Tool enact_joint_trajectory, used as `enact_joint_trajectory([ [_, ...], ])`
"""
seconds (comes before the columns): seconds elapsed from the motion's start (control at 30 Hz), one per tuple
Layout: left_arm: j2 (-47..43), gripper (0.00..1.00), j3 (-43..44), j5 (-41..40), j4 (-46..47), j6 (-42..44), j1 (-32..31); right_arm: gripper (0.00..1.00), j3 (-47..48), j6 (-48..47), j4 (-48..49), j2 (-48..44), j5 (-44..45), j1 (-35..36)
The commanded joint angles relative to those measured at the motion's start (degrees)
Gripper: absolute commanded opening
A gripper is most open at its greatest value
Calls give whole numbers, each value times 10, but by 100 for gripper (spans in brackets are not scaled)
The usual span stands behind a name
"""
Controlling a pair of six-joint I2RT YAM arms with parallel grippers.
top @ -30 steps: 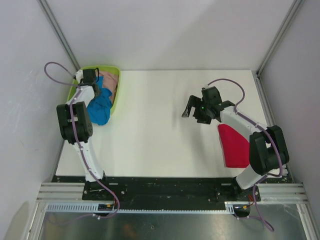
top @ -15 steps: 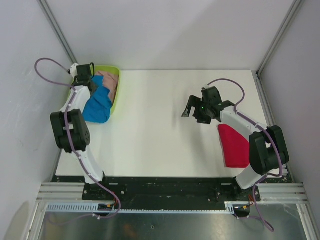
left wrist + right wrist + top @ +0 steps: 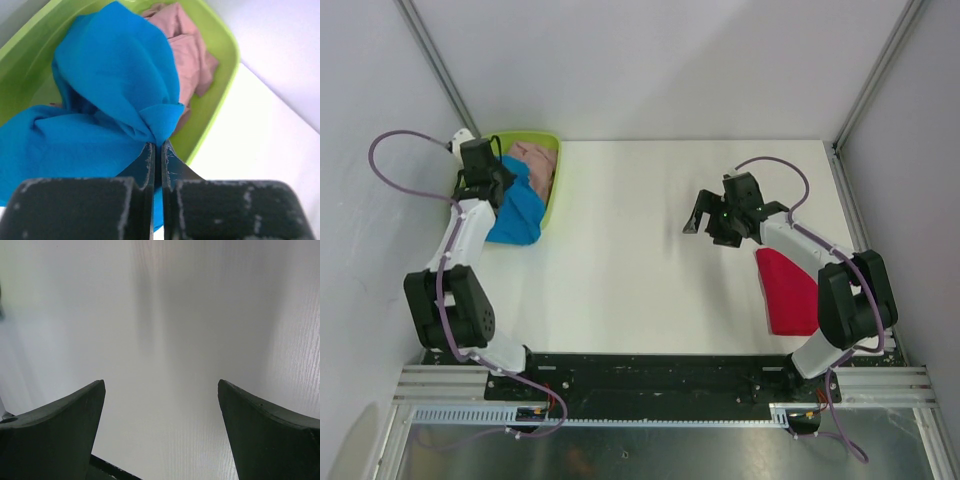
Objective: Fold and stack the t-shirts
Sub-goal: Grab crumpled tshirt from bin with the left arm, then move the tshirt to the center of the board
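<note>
White table (image 3: 620, 270): left gripper (image 3: 157, 146) clenched on blue shirt (image 3: 110, 75), pink shirt (image 3: 187, 50) beyond, tray (image 3: 212, 107) beneath; right gripper (image 3: 161, 385) released, red shirt (image 3: 788, 290) behind.

white table (image 3: 640, 260), green tray (image 3: 553, 192), red t-shirt (image 3: 788, 290)

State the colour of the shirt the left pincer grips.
Bright blue shirt; left wrist view shows it best.

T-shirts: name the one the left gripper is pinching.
The blue one, clamped in the left gripper; the pink lies loose in the tray, the red on the table.
</note>
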Motion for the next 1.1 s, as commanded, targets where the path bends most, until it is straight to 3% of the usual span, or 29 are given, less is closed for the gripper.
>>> enact_joint_trajectory([
  [0.0, -77, 0, -23, 33, 77, 7, -22, 100, 20, 0, 22, 6, -3, -3],
  [0.27, -158, 0, -80, 48, 154, 37, -94, 99, 21, -5, 30, -4, -2, -12],
  [0.57, -236, 0, -78, 95, 166, 75, -203, 99, 35, -18, 19, -20, 12, -32],
  [1.07, -234, 0, 9, 112, 165, 111, -395, 99, 43, -29, -9, -60, 32, -79],
])
